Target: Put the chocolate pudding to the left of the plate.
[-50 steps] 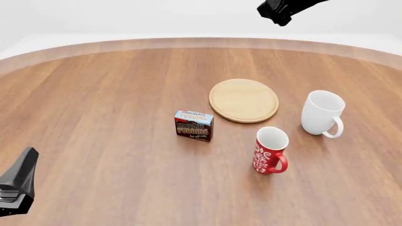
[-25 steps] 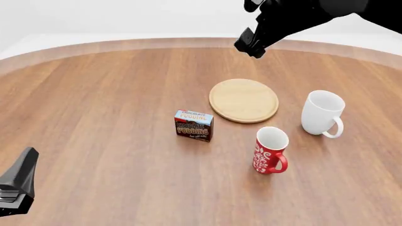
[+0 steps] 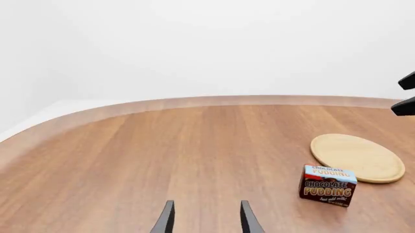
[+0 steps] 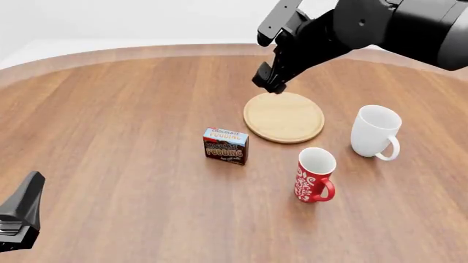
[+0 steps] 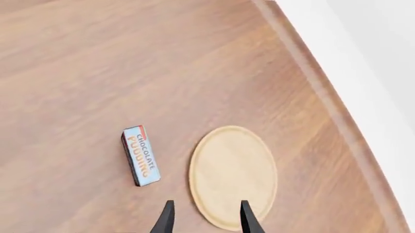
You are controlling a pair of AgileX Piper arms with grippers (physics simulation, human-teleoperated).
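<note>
Front view: wood-grain bench (image 4: 109,109) with curved far edge, white room behind. Left gripper (image 4: 18,219) at near-left corner, fingers (image 3: 166,221) apart, empty. Chocolate pudding (image 4: 225,146) upright mid-bench, front facing near edge, long axis left-right, just left of plate (image 4: 284,116); open bench further left. Right gripper (image 4: 267,60) above plate's far edge, fingers (image 5: 246,218) apart.

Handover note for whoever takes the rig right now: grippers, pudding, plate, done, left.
Right gripper: open, empty, above the far-left rim of the plate.
Left gripper: open, empty, parked low at the near-left of the table, away from everything.
Chocolate pudding: upright on the table, front-left of the plate, a small gap between them.
Done: nothing grasped yet.
Left: grasp the pudding, set it squarely left of the plate, release.
</note>
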